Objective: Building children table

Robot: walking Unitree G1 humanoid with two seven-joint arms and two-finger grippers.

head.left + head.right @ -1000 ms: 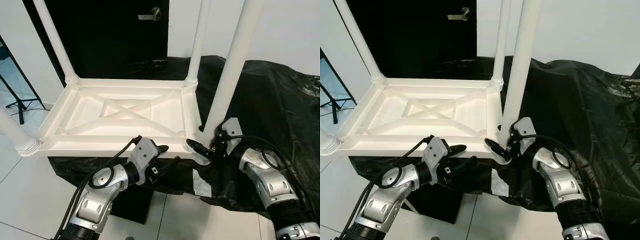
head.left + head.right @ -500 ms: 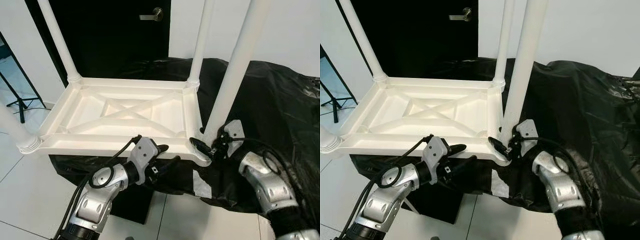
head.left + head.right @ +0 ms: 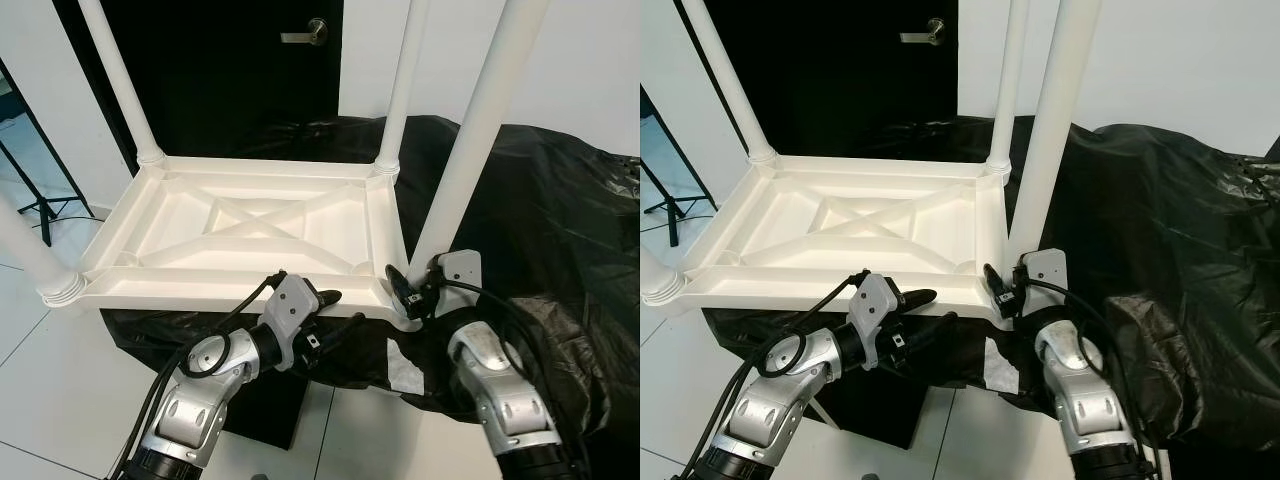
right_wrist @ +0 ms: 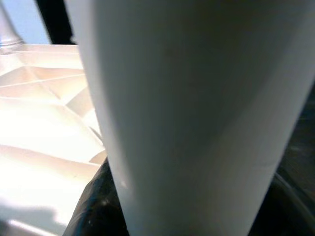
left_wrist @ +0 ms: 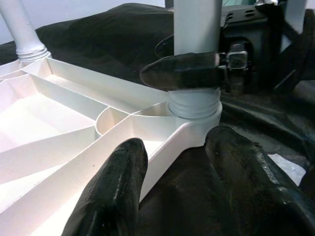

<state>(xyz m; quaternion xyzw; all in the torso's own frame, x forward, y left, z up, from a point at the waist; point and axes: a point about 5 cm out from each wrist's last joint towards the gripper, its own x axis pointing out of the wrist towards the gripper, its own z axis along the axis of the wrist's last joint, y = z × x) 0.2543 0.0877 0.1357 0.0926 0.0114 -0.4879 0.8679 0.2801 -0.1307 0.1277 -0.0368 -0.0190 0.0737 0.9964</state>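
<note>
Inverted white children's table (image 3: 250,230), legs up, resting on a black-sheeted support (image 3: 560,220). Near-right leg (image 3: 470,150) stands in its corner socket (image 5: 194,105); my right gripper (image 3: 412,292) is clamped around that leg's base. My left gripper (image 3: 335,312) hovers at the table's near edge rail just beside that corner, fingers (image 5: 110,191) spread wide, side by side. Behind: black door (image 3: 230,60), white floor tiles (image 3: 60,390).

Upturned white table top (image 3: 240,225) is laid on black sheeting (image 3: 560,220), legs up. Near-right corner leg (image 3: 470,150) is clasped at its base by right gripper (image 3: 412,292). Left gripper hovers at front edge, fingers apart.
</note>
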